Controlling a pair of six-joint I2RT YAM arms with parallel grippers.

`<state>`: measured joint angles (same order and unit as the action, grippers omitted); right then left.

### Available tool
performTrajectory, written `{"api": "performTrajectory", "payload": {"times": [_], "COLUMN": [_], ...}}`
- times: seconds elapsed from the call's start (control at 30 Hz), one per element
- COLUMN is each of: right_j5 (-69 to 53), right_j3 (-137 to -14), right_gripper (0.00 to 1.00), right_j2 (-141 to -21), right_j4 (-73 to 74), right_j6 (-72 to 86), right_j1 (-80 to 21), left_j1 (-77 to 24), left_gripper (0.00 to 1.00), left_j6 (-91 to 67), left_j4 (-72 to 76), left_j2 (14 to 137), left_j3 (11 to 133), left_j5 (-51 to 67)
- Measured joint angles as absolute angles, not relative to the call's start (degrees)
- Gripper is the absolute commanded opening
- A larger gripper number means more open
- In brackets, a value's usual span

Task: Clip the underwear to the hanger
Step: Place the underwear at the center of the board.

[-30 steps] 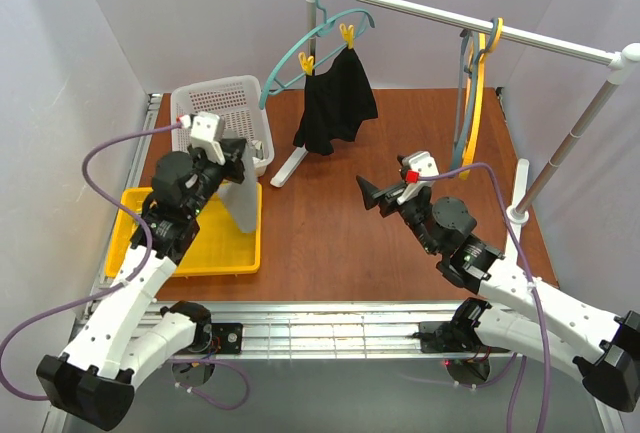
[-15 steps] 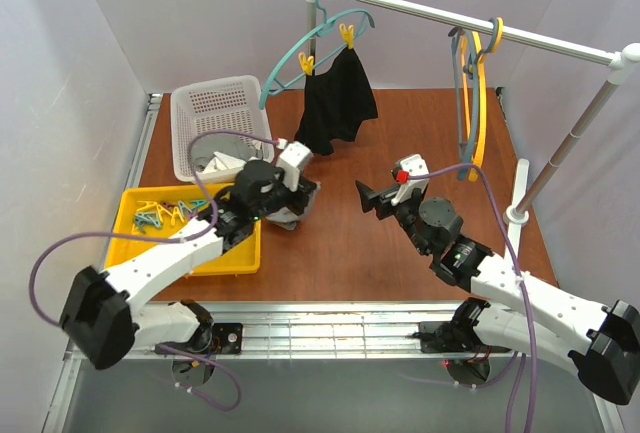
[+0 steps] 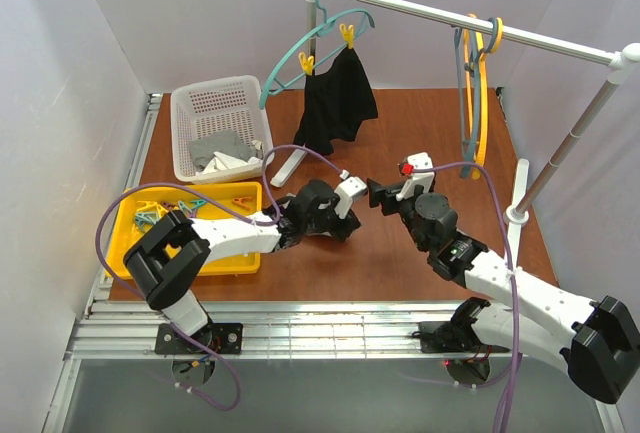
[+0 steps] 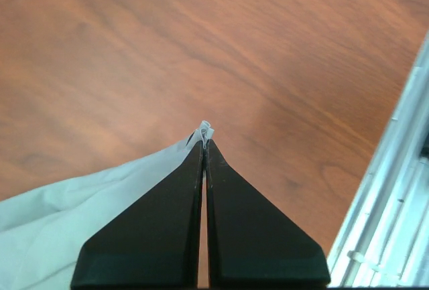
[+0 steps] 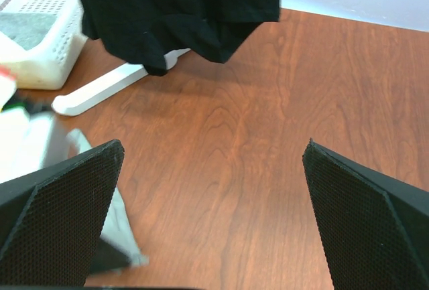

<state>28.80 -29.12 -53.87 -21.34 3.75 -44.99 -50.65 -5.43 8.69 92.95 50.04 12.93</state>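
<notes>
The grey underwear [image 4: 60, 216] is pinched at one corner by my left gripper [image 4: 204, 144], which is shut on it low over the wooden table. In the top view the left gripper [image 3: 338, 225] is at mid-table and the arm hides the cloth. My right gripper [image 3: 380, 196] faces it from the right, open and empty [image 5: 213, 146]. A flap of the underwear [image 5: 119, 226] shows by its left finger. The yellow-orange hanger [image 3: 481, 103] hangs on the rail at the back right, well apart from both grippers.
A black garment [image 3: 335, 103] hangs from a teal hanger [image 3: 300, 48] with yellow clips. A grey-blue hanger [image 3: 462, 93] hangs beside the yellow-orange one. A white basket [image 3: 190, 113] with grey clothes and a yellow tray [image 3: 240, 253] sit left. The rack's white foot [image 3: 290, 165] lies behind.
My left arm has swung from over the basket and tray to the middle of the table, carrying the grey underwear down low. The right gripper stayed open, shifting only slightly.
</notes>
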Motion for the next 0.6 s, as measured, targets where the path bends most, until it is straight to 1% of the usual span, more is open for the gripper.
{"api": "performTrajectory", "payload": {"times": [0.03,0.07,0.1,0.13,0.17,0.2,0.3,0.43,0.5,0.6], "right_j5": [28.7,28.7,28.4,28.2,28.0,27.8,25.7,22.2,19.9,16.2], "right_j3": [-29.1,-29.1,-29.1,-29.1,-29.1,-29.1,-29.1,-29.4,-30.3,-31.8], "right_gripper": [0.99,0.99,0.99,0.99,0.99,0.99,0.99,0.99,0.98,0.98], "right_j2": [-53.9,-54.1,-54.6,-55.3,-56.3,-57.5,-61.9,-65.9,-69.0,-73.7], "right_j4": [-21.3,-21.4,-21.5,-21.6,-21.6,-21.6,-21.6,-22.7,-23.6,-25.1], "right_j6": [4.1,4.3,4.5,4.7,4.8,5.1,5.4,5.3,5.2,5.2], "right_j1": [-44.5,-43.9,-43.4,-42.9,-42.5,-42.2,-41.7,-41.4,-41.3,-41.3], "left_j1": [-51.1,-51.8,-52.3,-52.7,-53.2,-53.5,-53.5,-53.3,-52.8,-51.8], "left_gripper": [0.07,0.32,0.52,0.68,0.96,0.98,0.98,0.98,0.98,0.98], "left_j6": [-5.6,-5.9,-6.0,-6.7,-7.3,-7.8,-9.5,-11.2,-12.1,-13.0], "left_j4": [8.9,9.1,9.2,9.3,9.5,9.8,10.0,11.4,11.6,11.6], "left_j2": [93.1,93.2,93.0,92.7,92.0,90.7,83.9,73.8,72.6,74.7], "left_j3": [50.1,50.1,50.1,50.1,49.8,48.9,45.1,40.4,39.9,39.7], "left_j5": [13.2,13.3,13.3,13.1,12.5,11.7,7.1,-7.4,-14.7,-21.0]}}
